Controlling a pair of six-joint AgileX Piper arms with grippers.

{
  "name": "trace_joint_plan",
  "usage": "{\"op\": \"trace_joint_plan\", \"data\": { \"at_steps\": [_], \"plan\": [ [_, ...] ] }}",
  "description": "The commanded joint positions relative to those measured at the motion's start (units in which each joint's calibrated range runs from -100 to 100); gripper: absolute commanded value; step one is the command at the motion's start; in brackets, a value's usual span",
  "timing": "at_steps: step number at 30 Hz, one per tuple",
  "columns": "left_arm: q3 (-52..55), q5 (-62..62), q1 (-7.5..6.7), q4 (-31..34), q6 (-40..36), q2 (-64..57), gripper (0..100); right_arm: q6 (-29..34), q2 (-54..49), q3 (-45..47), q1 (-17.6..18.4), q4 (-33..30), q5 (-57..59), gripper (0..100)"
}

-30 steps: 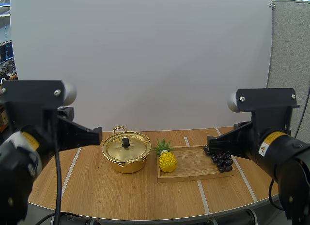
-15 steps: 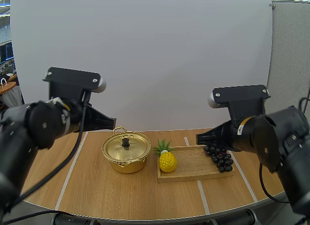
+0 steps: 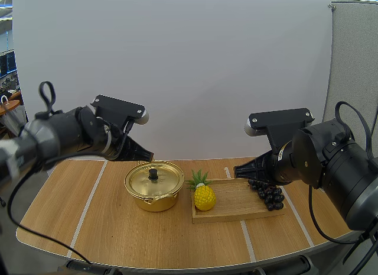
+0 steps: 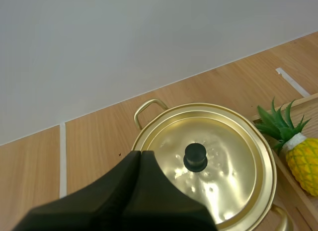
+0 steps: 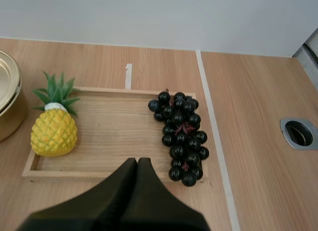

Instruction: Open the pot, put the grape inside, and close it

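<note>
- High view: within the last second both arms have swung away from the camera and reached out over the desk [image 3: 112, 227]. The left gripper [image 3: 147, 155] now hangs just above the back rim of the pot [image 3: 154, 195]. The right gripper [image 3: 239, 173] hangs over the back edge of the wooden tray [image 3: 236, 209], beside the grapes [image 3: 269, 196]. The lid [image 3: 155, 181] is still on the pot. The grapes lie at the tray's right end and a pineapple [image 3: 204, 197] stands at its left end. I judge the approach nearly done and the opening not yet begun. Both forearms slope forward and down.
- Left wrist view: the left gripper's fingers lie together as one dark wedge, holding nothing. The tip sits over the lid's edge, just short of the black knob [image 4: 195, 156]. They would have to part before taking the knob.
- Right wrist view: the right gripper's fingers are likewise pressed together and empty, angled down at the tray. The grapes are just beside the tip, untouched.
</note>
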Motion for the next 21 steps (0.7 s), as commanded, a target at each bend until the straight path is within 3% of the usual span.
{"op": "trace_joint_plan", "data": {
  "at_steps": [1, 7, 11, 13, 15, 18, 19, 20, 21],
  "plan": [
    [-4.19, -1.86, -0.39, -12.08, 10.06, 8.83, 0, -0.27, 0.03, -0.58, 0.1, -0.47, 8.17, 0],
    [-4.35, -1.86, -0.39, -21.17, 20.94, 11.29, 0, -0.27, 0.03, -0.58, 0.1, -0.47, 9.9, 0],
    [-4.35, -2.06, -0.39, -21.71, 21.67, 11.83, 0, -0.27, 0.03, -0.58, 0.1, -0.26, 11.64, 0],
    [-4.35, -2.62, -0.39, -21.71, 21.67, 11.87, 5, -0.27, 0.03, -0.58, 0.1, -0.26, 11.64, 4],
    [-4.35, -4.14, -0.39, -21.59, 21.67, 11.87, 26, -0.27, 0.03, -0.58, 0.1, -0.26, 11.64, 31],
    [-4.35, -4.29, -0.39, -21.59, 21.67, 11.87, 77, -0.27, 0.03, -0.58, 0.1, -0.26, 9.77, 73],
    [-4.35, -3.8, -0.39, -21.49, 21.67, 11.87, 100, -0.27, 0.03, -0.58, 0.1, -0.26, 9.36, 87],
    [-4.35, -3.85, -0.39, -21.25, 21.67, 11.87, 100, -0.27, 0.03, -0.58, 0.1, -0.26, 9.28, 100],
    [-4.35, -3.85, -0.39, -21.26, 22.36, 11.87, 100, -0.27, -0.12, -0.58, 0.1, -0.26, 9.28, 100]
  ]
}}
